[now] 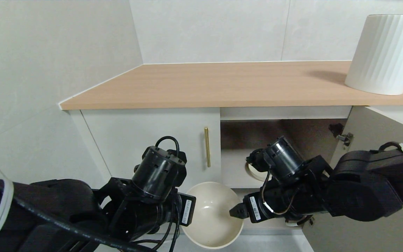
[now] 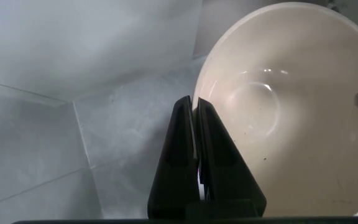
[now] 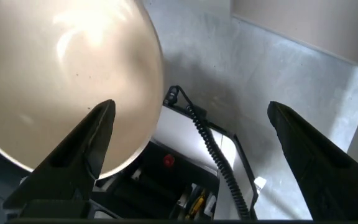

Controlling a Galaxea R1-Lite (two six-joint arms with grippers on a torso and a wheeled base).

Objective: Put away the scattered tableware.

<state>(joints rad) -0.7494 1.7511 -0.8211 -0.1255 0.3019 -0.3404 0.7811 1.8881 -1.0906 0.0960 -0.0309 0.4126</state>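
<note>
Left wrist view: the left gripper (image 2: 194, 104) pinches the rim of the cream bowl (image 2: 278, 112), holding it low before the open cabinet (image 1: 285, 129). The right gripper (image 3: 191, 107), jaws apart, sits at the opposite rim. Seemingly a handover; next, the right must close squarely.

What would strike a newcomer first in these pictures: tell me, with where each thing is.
The cream bowl draws the eye, held low in front of the open cabinet by the left gripper, which is shut on its rim. The right gripper is open at the bowl's opposite rim. Above, a white ribbed container sits at the right of the wooden counter.
</note>
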